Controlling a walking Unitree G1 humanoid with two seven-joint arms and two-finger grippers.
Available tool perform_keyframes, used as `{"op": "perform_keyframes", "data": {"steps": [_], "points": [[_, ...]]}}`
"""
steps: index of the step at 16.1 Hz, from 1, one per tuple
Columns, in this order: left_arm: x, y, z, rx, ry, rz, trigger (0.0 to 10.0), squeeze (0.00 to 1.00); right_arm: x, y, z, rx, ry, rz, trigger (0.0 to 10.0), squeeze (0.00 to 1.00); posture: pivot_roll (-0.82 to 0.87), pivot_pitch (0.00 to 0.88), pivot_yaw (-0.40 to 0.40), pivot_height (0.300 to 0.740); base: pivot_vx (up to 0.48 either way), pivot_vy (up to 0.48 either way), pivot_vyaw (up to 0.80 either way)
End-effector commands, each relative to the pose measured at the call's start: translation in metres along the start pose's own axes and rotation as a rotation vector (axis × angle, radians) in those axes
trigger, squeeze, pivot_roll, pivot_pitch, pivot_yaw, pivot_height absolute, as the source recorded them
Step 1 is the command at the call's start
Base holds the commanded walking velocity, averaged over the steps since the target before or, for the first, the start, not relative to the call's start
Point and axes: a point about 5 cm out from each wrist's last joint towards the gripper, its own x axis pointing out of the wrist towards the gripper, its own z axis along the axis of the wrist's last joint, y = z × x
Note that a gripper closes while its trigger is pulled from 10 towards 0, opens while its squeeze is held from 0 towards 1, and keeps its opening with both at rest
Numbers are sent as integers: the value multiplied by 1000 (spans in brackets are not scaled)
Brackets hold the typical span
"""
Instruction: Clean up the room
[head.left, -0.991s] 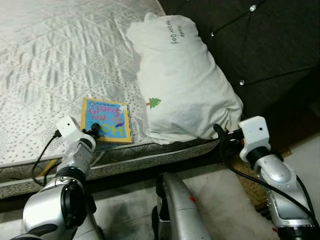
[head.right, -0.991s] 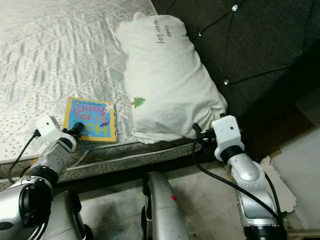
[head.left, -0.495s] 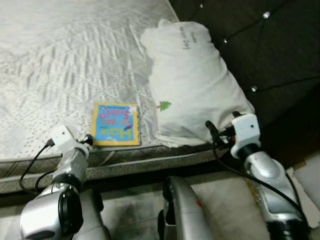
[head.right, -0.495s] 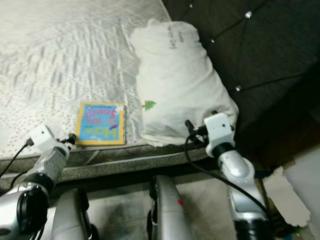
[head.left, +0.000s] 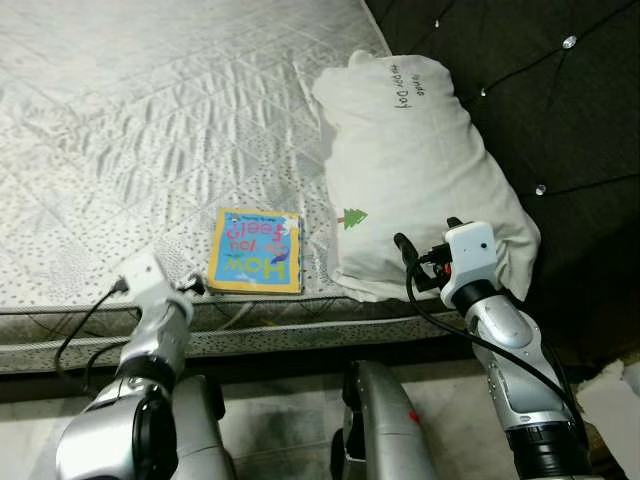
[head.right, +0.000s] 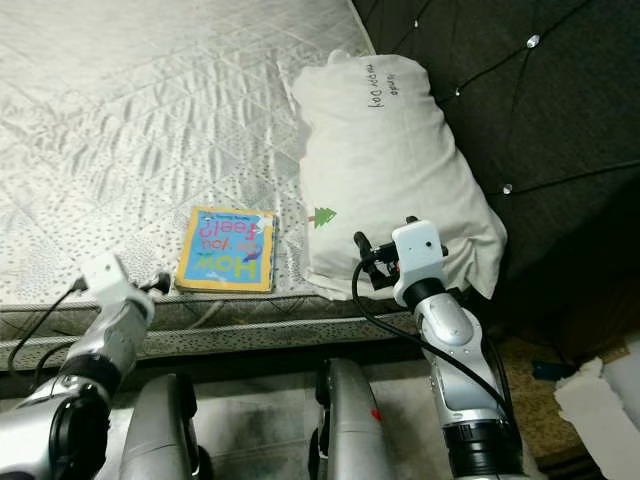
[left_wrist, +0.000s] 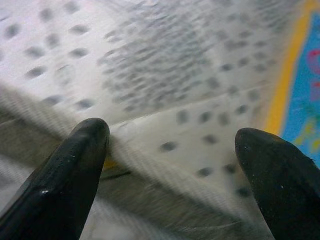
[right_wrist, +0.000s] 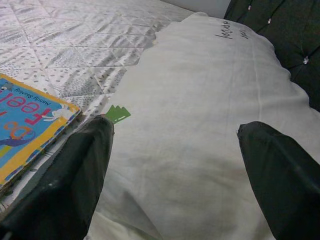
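Nearest, at the lower left of the left eye view, the left gripper (head.left: 198, 287) sits at the mattress edge (head.left: 300, 322), its 2 black fingers (left_wrist: 75, 165) spread wide, with nothing between them but the dotted quilted seam. Just beyond those tips, the yellow border of the picture book (head.left: 256, 250) shows at the right side of the left wrist view, so the book lies just beside the gripper, flat on the mattress (head.left: 150, 130) close to its near edge.

Lower right of centre, the right gripper (head.left: 405, 247) is held just above the near end of the white pillow (head.left: 420, 170), jaws likewise spread, framing the pillow's bulk in the right wrist view and pinching nothing.

Judging by its look, the book is a thin, stiff board book: light, rigid, with a glossy cover likely to be a little slippery. Lying flat on soft quilting, it offers no face to pinch from above; the best hold is probably its near edge, with 1 finger slid under where the mattress gives and the other on top.

Farther back, the pillow runs from centre toward the upper right, resting against the dark tufted headboard (head.left: 560, 90). It seems soft, light and bulky; a pinch on a corner or a gathered fold of its case should hold, though it will sag and swing.
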Motion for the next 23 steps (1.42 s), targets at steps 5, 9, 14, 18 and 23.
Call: {"op": "perform_keyframes", "data": {"steps": [5, 9, 14, 18, 23], "points": [[0, 19, -3, -23, 42, 55, 10000, 1000, -2, -9, -2, -12, 1, -28, 10000, 0, -133, 95, -58, 577, 0, 0, 0], [2, 19, 3, -118, 64, 43, 10000, 1000, -4, -13, -1, -28, 1, -28, 10000, 0, -166, 112, -73, 577, 0, 0, 0], [4, 13, 10, -112, 79, -3, 10000, 0, -19, -25, -2, -66, 28, -34, 10000, 0, -216, 143, -88, 577, 0, 0, 0], [4, 8, 6, -84, 103, -13, 10000, 0, -30, -28, -3, -78, 50, -23, 10000, 0, -240, 177, -103, 577, 0, 0, 0], [2, 11, -3, -87, 132, 8, 10000, 0, -42, -34, -3, -104, 80, -7, 10000, 0, -266, 209, -124, 577, 0, 0, 0]]}}
